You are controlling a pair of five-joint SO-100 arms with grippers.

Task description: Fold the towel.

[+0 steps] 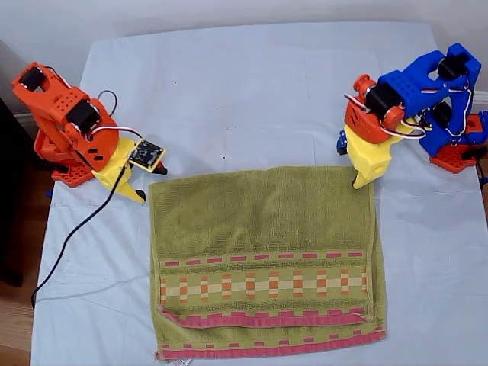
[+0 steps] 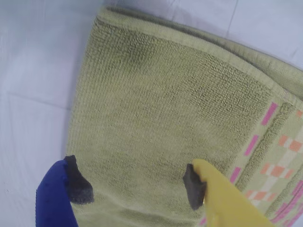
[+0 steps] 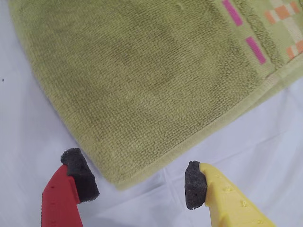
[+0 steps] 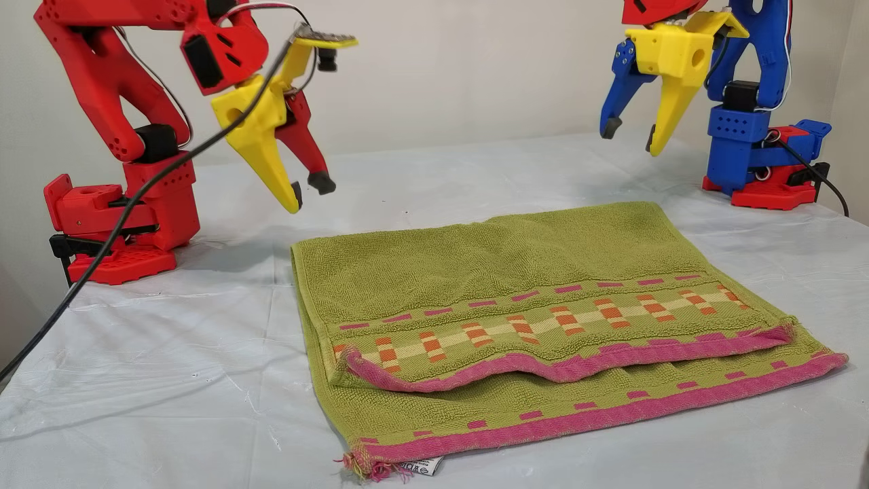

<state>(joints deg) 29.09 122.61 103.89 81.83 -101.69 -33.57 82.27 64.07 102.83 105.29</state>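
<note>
The towel [image 4: 543,299] is lying flat on the white sheet [image 4: 170,380], filling the lower middle of the other view. It is lying in two layers, one on top of the other. Nearest to the camera, the bottom layer's pink hem [image 4: 611,414] is running along the front, and a little white tag [image 4: 421,466] is poking out at its lower left corner. Just behind it, the top layer's pink hem [image 4: 563,367] is lying a bit short of the bottom one, with a small bump in the middle. Behind that, the band of orange and cream checks [image 4: 543,322] is running across, and then comes plain green up to the far edge. Farther back, at the upper left of the other view, my second gripper [image 4: 309,190] is hanging in the air near the towel's far left corner. Its red and yellow fingers are spread wide and are holding nothing. A black cable [image 4: 136,204] is hanging down from it. At the upper right of that view, my first gripper [image 4: 631,136] is hanging higher, above the far right corner. Its blue and yellow fingers are spread wide too, and they are holding nothing. The arm bases are sitting on the sheet behind, close to the pale wall [image 4: 475,68].
</note>
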